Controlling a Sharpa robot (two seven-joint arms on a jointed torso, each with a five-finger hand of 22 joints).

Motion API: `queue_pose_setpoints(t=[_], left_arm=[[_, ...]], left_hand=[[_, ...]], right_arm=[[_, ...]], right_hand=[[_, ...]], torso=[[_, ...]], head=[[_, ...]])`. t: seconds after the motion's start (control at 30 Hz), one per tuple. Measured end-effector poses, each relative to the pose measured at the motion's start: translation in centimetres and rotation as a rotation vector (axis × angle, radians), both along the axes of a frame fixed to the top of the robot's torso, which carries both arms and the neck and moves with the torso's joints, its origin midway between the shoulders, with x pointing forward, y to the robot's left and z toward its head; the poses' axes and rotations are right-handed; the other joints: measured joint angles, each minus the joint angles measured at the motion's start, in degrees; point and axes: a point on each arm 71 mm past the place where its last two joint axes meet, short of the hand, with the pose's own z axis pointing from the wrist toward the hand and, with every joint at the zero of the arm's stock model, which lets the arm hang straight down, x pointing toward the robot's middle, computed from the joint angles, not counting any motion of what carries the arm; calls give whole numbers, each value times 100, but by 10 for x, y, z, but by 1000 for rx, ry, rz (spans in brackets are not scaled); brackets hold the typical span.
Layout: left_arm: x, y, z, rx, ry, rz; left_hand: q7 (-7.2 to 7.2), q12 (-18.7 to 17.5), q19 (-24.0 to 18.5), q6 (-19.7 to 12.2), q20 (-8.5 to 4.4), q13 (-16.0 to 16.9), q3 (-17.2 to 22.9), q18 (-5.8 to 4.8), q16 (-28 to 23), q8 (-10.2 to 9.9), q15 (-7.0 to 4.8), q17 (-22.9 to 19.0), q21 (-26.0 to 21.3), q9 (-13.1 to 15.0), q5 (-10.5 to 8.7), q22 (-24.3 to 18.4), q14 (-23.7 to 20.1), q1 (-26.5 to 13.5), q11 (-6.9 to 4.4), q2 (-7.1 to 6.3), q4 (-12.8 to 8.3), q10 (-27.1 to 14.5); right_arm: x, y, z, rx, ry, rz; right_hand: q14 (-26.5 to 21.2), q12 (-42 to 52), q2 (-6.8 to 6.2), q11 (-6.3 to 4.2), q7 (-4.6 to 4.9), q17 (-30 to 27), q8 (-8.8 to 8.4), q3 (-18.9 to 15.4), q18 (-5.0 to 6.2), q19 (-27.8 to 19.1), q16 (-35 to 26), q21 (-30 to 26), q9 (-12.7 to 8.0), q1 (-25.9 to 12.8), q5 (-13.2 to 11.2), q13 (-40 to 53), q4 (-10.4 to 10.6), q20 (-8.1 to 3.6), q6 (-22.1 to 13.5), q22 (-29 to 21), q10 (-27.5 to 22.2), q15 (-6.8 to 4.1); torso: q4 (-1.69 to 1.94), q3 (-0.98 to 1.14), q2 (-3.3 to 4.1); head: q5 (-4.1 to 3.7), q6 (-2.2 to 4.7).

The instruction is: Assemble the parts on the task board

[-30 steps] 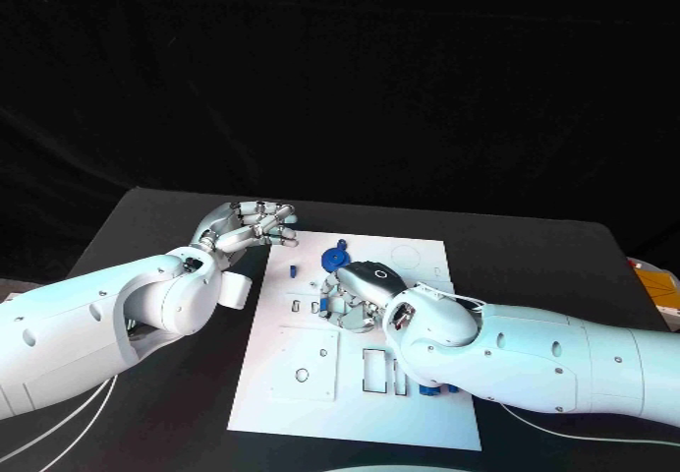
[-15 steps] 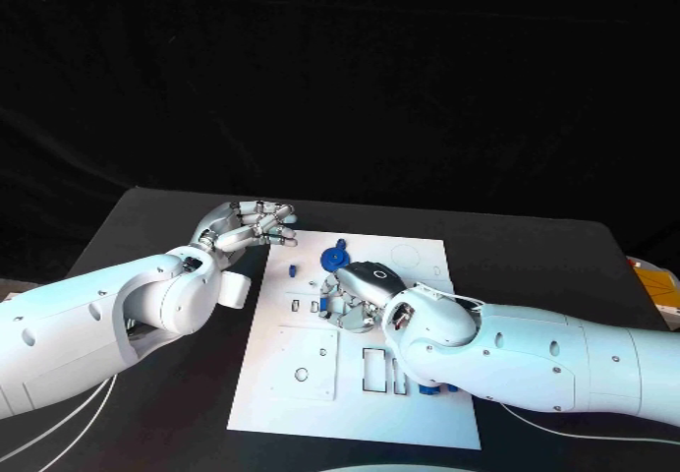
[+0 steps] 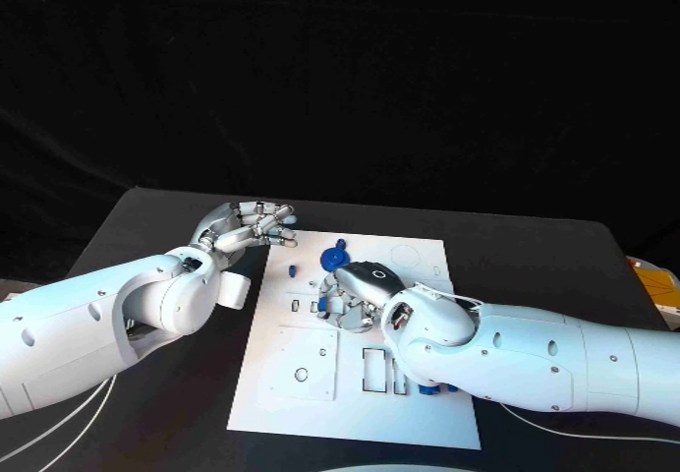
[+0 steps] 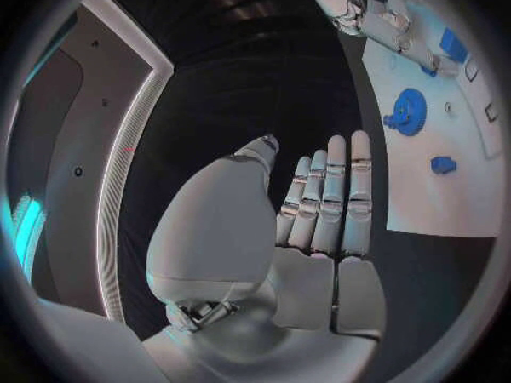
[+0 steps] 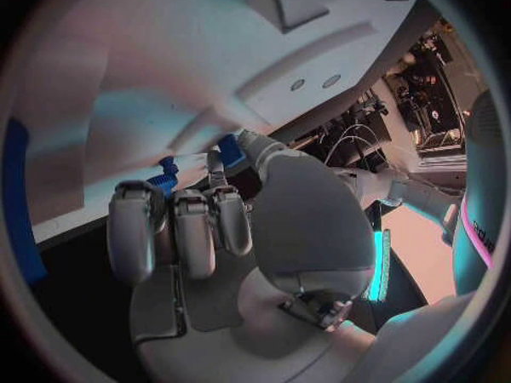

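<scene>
**Hands almost motionless over the task board**

Nothing on the tabletop (image 3: pixel 141 221) has shifted since a second ago; the right hand (image 3: pixel 355 290) stays bent over the middle of the task board (image 3: pixel 291 393), and the left hand (image 3: pixel 255 226) stays at the board's far left corner.

From the head view, the right hand's fingers are curled down over the board just near of the blue gear (image 3: pixel 333 259), and the hand and its thick white arm hide much of the board's right side. In the right wrist view those fingers are bunched together, with a small blue part (image 5: pixel 165 177) and another blue piece (image 5: pixel 231 151) at their tips; whether they pinch either one I cannot tell.

The left hand holds nothing. In its wrist view the fingers lie straight and side by side, the thumb (image 4: pixel 255 155) apart from them, over bare black tabletop beside the board's edge.

The board is a flat white rectangular plate with rectangular slots and small round holes cut into it. The gear is a toothed disc near the far edge; a small blue block (image 3: pixel 292 268) sits toward the left edge, near the gear, and more blue parts (image 3: pixel 429 389) lie at the right edge by the right arm. The tabletop is matte black with rounded corners.
</scene>
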Motion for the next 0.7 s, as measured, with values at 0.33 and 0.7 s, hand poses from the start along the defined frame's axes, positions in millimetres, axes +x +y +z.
queue_pose_setpoints(t=[0.33,0.7], left_arm=[[0,0,0,0,2,-2],[0,0,0,0,3,-3]], left_hand=[[0,0,-21,0,21,0,0,0,0,0,0,5,0,5,0,0,0,-23,0,-23,0,0],[0,0,-21,0,21,0,0,0,0,0,0,5,0,4,0,0,0,-23,0,-23,0,0]], right_arm=[[0,0,0,0,-1,-2],[0,-1,0,7,-5,-8]], right_hand=[[0,-30,-23,19,7,0,-22,-72,0,-20,0,-50,-8,-23,0,0,41,20,-48,-1,-19,0],[-7,-123,-62,87,77,-1,-171,-317,0,-60,0,-128,-62,-43,0,0,165,62,-328,-2,-52,55]], torso=[[0,-2,0],[1,-2,0]], head=[[1,0],[1,-2]])
